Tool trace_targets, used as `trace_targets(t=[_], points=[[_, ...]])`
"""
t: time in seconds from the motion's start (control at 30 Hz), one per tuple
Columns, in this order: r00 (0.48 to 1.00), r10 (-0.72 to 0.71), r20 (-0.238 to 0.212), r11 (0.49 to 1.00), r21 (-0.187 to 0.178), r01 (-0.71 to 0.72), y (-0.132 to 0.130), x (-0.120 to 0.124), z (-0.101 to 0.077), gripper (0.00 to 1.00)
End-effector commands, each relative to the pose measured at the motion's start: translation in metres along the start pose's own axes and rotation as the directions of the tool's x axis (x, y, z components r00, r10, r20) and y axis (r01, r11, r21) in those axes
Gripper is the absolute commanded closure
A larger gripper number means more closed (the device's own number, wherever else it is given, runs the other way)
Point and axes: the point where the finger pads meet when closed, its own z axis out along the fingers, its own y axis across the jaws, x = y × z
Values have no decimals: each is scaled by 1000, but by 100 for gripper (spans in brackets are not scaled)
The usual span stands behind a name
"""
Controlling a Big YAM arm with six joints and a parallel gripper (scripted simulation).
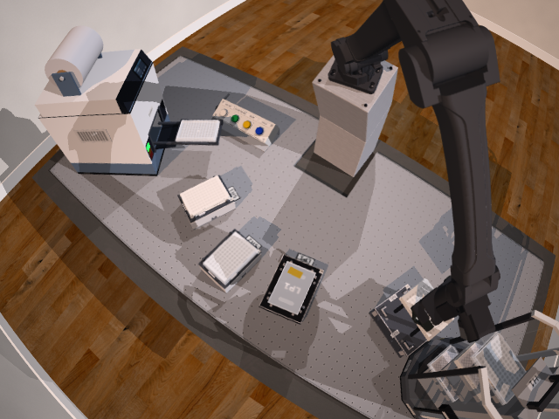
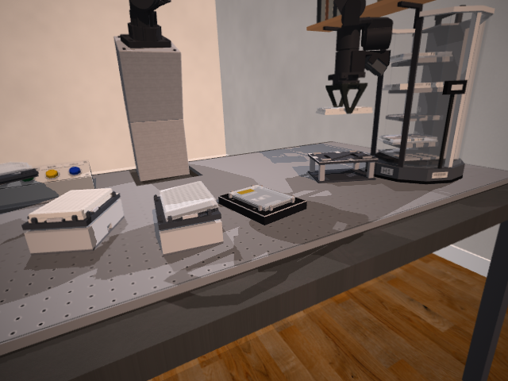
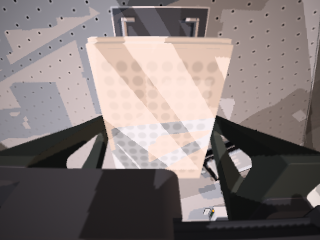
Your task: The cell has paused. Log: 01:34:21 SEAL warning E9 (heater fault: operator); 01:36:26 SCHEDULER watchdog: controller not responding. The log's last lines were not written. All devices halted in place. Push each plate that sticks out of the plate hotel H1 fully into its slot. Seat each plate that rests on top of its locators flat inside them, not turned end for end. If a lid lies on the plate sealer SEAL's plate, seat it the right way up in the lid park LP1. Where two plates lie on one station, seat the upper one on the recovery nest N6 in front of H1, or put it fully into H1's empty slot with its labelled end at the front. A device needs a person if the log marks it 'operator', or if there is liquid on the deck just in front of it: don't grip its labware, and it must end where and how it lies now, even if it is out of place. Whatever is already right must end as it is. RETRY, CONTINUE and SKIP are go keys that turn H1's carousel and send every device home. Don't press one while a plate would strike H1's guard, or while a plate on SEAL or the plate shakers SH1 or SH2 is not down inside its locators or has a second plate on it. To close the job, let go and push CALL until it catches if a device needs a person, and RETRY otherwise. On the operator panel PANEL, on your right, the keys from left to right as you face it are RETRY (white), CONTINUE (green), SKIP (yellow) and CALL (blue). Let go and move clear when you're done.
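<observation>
My gripper is shut on a pale well plate and holds it level in the air, well above the recovery nest N6 and just in front of the plate hotel H1. In the wrist view the plate runs forward between my fingers, with the nest below and ahead. From above, the plate partly covers the nest. H1 holds several plates on its shelves.
Two shakers each carry a white plate. The lid park LP1 holds a lid. The sealer has a plate on its tray. The key panel stands beside it. The arm's pedestal stands at the back.
</observation>
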Motion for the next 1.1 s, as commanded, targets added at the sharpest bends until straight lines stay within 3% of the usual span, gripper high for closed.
trace_targets(t=[0.0, 0.4, 0.47, 0.5, 0.73, 0.97, 1.03, 1.07], points=[[999, 11, 33, 1000, 9, -11, -12, -18, 3, 16], [999, 8, 34, 1000, 9, -8, -10, -18, 15, 16], [999, 8, 34, 1000, 9, -8, -10, -18, 15, 16], [999, 0, 48, 1000, 9, -1, -6, -24, 5, 16], [1000, 7, 25, 1000, 7, -7, -10, -13, 25, 16], [999, 3, 34, 1000, 8, -3, -7, -19, 29, 16], [999, 3, 34, 1000, 8, -3, -7, -19, 29, 16], [999, 13, 48, 1000, 13, -14, -14, -23, 20, 16]])
